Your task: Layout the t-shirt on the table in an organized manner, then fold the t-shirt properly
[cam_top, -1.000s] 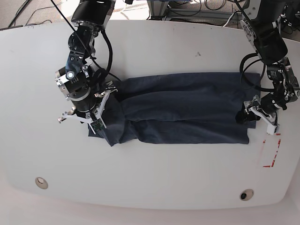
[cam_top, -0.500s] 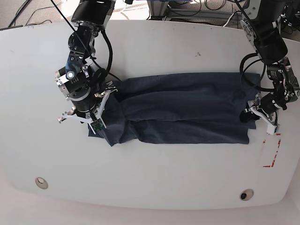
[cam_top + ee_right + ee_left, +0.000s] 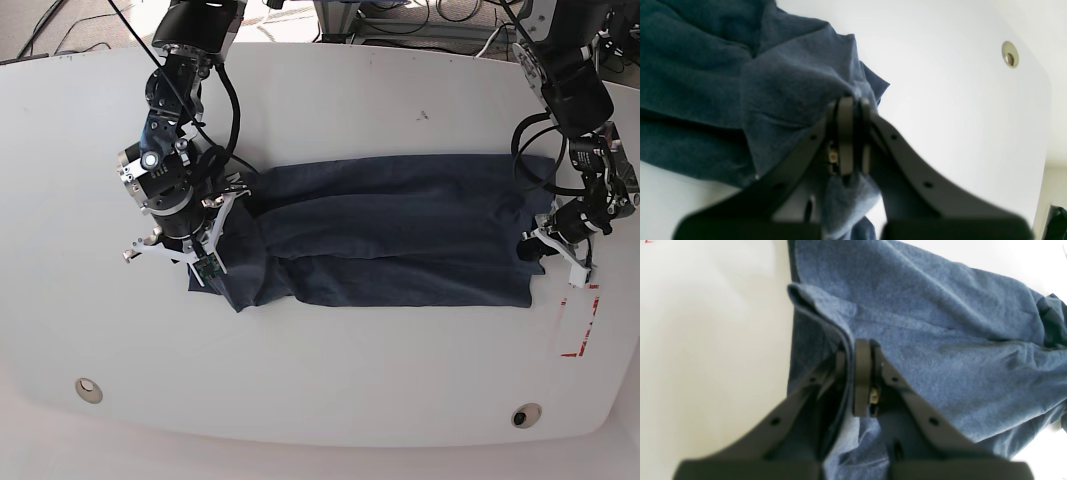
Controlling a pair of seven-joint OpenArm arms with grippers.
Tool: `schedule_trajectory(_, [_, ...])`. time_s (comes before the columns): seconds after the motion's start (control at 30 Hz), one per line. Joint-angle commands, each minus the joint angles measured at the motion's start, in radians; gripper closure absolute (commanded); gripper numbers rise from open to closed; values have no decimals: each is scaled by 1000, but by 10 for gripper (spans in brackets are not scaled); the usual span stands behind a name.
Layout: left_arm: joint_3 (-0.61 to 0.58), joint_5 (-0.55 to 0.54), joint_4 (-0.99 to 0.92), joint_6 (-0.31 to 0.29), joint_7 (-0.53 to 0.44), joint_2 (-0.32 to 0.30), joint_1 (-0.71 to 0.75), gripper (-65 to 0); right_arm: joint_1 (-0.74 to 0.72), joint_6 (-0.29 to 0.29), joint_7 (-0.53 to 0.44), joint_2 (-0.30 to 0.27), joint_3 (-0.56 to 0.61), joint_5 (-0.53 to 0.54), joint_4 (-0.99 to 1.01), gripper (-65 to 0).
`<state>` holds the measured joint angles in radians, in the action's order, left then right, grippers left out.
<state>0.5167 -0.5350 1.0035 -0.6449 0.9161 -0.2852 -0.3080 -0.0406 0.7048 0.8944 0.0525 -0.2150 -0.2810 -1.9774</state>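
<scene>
And there it goes: the left pincer (image 3: 853,373), gaping a second ago at the t-shirt's (image 3: 390,235) end nearest the desk's (image 3: 330,90) red-marked corner, has now snapped together on a raised fold of navy cloth, visibly pinched between its pads in the left wrist view. Across the way, the right pincer (image 3: 850,133) is unchanged, clamped on a bunched corner of the shirt at the opposite end. The shirt lies as a long folded band across the middle of the desk. With both ends now gripped, the pair looks set, I'd judge, to lift and bring one end over for the next fold.
</scene>
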Motion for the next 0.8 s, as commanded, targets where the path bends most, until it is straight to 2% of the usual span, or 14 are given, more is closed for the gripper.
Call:
schedule_trajectory(0.0, [1, -20, 24, -5, -19, -15, -24, -10, -17, -7, -22, -3, 1, 9, -18, 0])
schedule_trajectory(0.77, [1, -20, 24, -6, -16, -21, -21, -21, -20, -7, -22, -3, 1, 7, -18, 0])
